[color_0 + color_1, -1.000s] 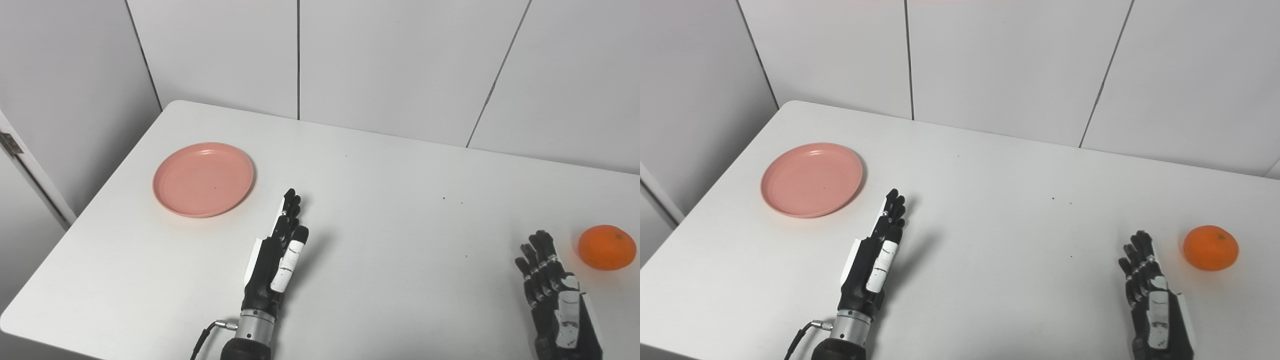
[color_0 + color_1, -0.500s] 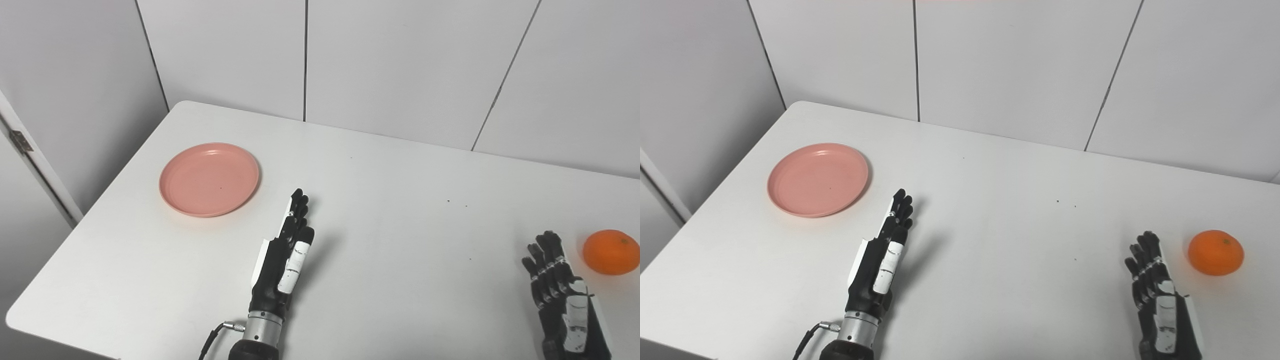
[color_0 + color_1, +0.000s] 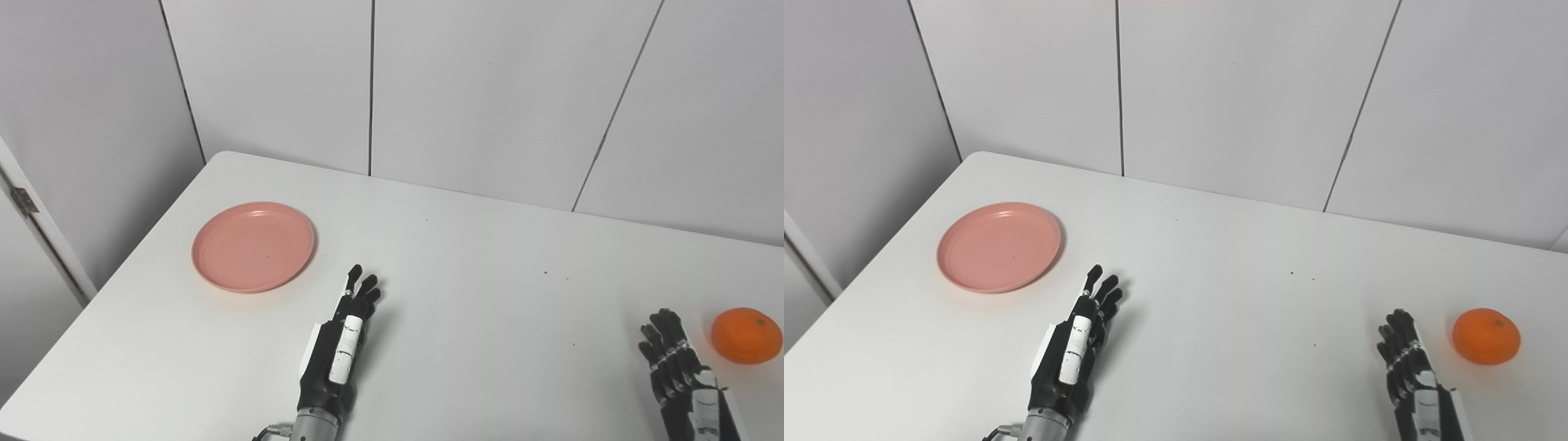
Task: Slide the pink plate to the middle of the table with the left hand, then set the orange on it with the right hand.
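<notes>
Pink plate (image 3: 253, 247): sits flat on the far-left part of the white table (image 3: 465, 257), well left of centre, so I judge the slide is not yet begun.
Orange (image 3: 746, 335): rests on the table at the right edge, well apart from the plate, on the right arm's side.
Left hand (image 3: 335, 352): I hold it edge-up just near-right of the plate, apart from the rim; from there I judge it must cross to the plate's left side to push it rightward.
Left fingers (image 3: 366, 288): extended and slightly spread, holding nothing, touching nothing I can confirm.
Right hand (image 3: 1415, 383): parked near-right, just left of the orange, waiting.
Right fingers (image 3: 1396, 331): loosely extended, empty, clear of the fruit.
</notes>
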Robot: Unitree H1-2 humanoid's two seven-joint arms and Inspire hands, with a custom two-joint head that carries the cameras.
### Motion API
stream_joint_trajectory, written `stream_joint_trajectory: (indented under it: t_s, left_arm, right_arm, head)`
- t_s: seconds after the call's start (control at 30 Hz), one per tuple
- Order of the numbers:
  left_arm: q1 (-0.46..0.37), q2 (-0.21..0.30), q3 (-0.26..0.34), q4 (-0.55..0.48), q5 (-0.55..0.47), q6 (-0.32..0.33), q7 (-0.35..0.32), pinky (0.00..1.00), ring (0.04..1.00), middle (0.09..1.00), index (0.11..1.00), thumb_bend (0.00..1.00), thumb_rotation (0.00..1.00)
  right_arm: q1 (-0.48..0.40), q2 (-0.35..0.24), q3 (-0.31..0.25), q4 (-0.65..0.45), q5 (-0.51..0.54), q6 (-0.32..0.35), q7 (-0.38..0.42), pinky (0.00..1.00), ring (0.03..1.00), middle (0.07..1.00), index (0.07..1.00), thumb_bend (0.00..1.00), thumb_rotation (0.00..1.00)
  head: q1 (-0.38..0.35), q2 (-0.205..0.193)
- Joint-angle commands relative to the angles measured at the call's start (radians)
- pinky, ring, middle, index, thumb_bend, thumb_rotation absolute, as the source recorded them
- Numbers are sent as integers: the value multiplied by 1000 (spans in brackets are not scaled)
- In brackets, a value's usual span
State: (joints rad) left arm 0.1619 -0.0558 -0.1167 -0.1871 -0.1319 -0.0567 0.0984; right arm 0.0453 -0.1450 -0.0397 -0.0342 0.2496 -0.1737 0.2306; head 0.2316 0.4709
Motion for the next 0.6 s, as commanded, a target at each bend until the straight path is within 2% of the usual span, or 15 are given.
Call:
stream_joint_trajectory:
  t_s: [0.0,0.1,0.27,0.43,0.57]
  left_arm:
    - [33,16,27,-31,-19,27,-18,988,953,958,990,854,936]
    - [7,28,53,-66,-43,62,-39,994,964,971,999,861,972]
    - [-43,36,102,-132,-88,120,-61,971,958,968,998,881,964]
    - [-93,50,130,-187,-82,162,-71,931,931,946,977,901,963]
    - [-163,94,157,-251,-132,250,-86,956,936,948,987,924,966]
  right_arm:
    - [58,24,13,114,-4,-35,10,1000,963,961,947,850,1000]
    - [59,28,18,112,-10,-36,11,1000,961,958,942,857,1000]
    - [59,31,20,115,-19,-42,12,1000,962,960,944,854,1000]
    - [62,33,20,112,-17,-41,15,1000,958,956,937,873,1000]
    - [63,33,21,111,-16,-39,17,1000,960,955,937,871,1000]
  head:
    - [-2,-3]
    - [-10,-8]
    - [-14,-13]
    - [-14,-14]
    - [-16,-15]
